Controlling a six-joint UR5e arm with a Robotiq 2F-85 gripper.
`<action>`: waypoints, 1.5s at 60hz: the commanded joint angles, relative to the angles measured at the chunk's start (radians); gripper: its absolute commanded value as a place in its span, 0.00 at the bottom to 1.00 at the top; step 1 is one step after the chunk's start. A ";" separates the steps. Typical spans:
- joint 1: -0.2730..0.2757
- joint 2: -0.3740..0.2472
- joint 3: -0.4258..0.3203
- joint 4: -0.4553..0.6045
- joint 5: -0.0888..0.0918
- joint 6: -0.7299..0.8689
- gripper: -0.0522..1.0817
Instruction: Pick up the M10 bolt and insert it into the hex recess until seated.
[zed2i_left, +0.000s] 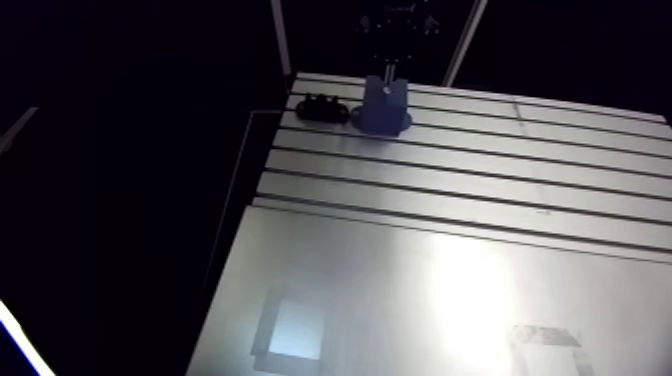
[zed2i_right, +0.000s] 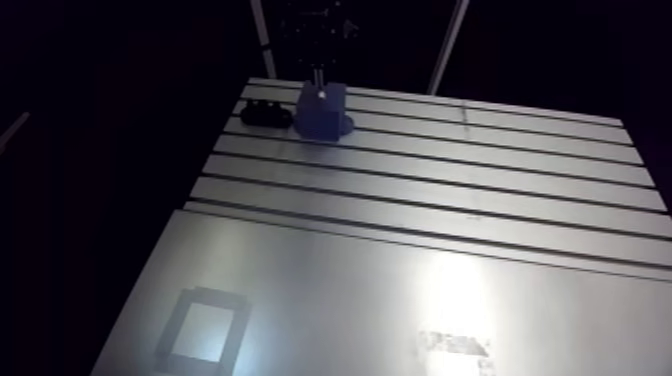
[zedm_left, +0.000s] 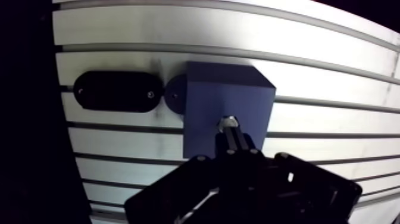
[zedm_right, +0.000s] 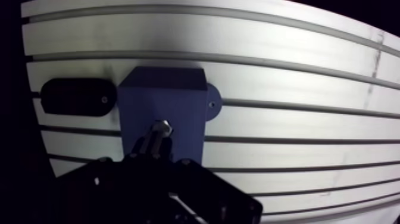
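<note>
Above the blue block (zedm_left: 205, 101) — M10 bolt (zedm_left: 228, 123) tight between the jaws, silver end foremost

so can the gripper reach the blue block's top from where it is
Probably yes. The gripper, shut on the bolt, hangs right over the blue block with nothing between them; the black holder lies off to one side. The recess itself is hidden.

Blue block (zedm_left: 229, 101); blk oval holder (zedm_left: 116, 91); silver bolt (zedm_left: 228, 123); pale-grey tbl (zedm_left: 333, 74), dark slot stripes.
</note>
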 joint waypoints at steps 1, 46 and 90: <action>0.002 -0.012 -0.011 0.025 0.002 0.001 0.05; -0.004 -0.160 -0.056 0.248 -0.007 -0.004 0.05; -0.091 -0.509 0.034 0.334 -0.006 -0.085 0.05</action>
